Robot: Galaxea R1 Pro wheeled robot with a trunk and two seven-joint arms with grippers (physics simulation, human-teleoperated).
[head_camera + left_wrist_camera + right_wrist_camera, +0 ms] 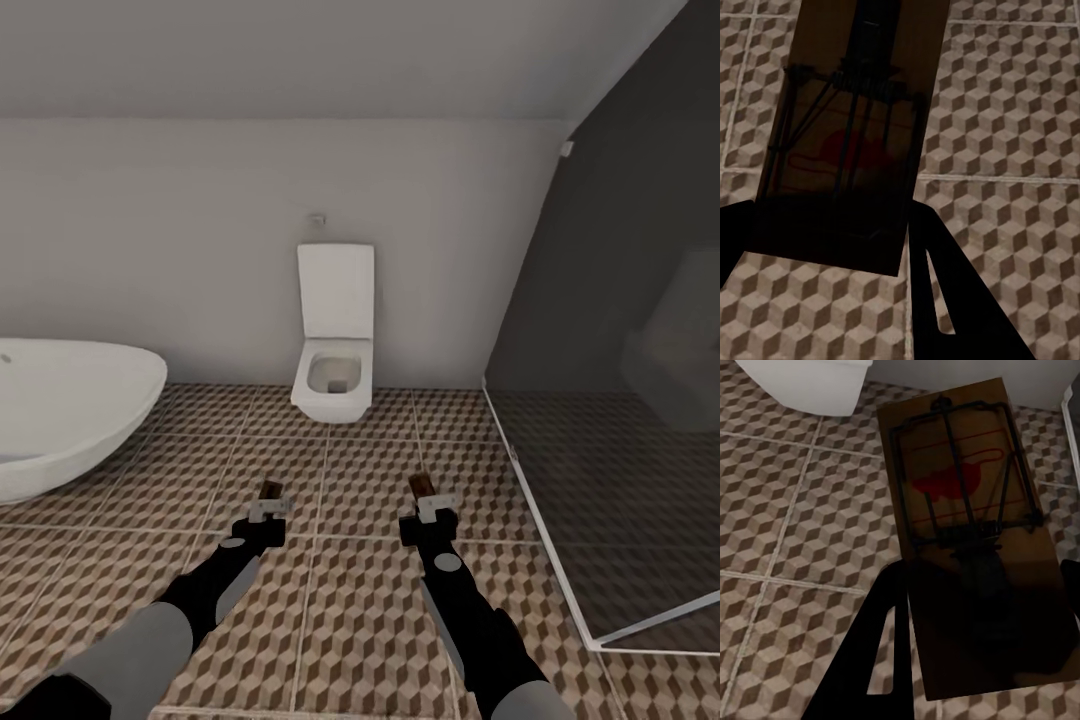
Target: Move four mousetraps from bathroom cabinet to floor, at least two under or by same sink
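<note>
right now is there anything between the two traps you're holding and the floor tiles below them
Nothing visible. The left gripper and right gripper each hold a mousetrap over bare bathroom floor. The toilet and bathtub stand off to the sides, not underneath.

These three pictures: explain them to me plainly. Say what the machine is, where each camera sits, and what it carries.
This is a simulated wheeled robot with two dark arms in a bathroom. The head view looks forward and down: a toilet against the wall, a bathtub at the left, cube-patterned floor tiles below. Each other picture comes from a camera near one end effector. The left end effector is shut on a mousetrap; the right end effector is shut on another mousetrap. Both traps hang above the tiles.
</note>
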